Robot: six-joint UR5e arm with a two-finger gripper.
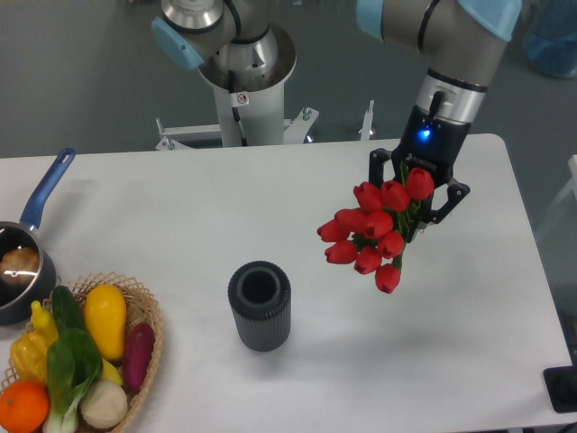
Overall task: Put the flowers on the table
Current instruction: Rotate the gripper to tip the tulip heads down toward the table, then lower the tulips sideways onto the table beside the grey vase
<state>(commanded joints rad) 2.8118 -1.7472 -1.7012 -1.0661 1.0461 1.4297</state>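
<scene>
Flowers (374, 236) clamped in fingers (416, 194), hanging in air right of dark vase (260, 305), heads tilted down-left. Out of vase: done. Left: lower onto white surface (180, 207), release.

No legible text, brand name or number appears in the frame. The only sign-like mark is a small white sticker (241, 97) bearing a red circular symbol, fixed to the front of the white robot base column (245, 108) in the upper centre of the frame; the symbol resembles a prohibition sign, but its content is too small to make out. The blue light on the arm's wrist, upper right of the frame, carries no readable characters.
</scene>
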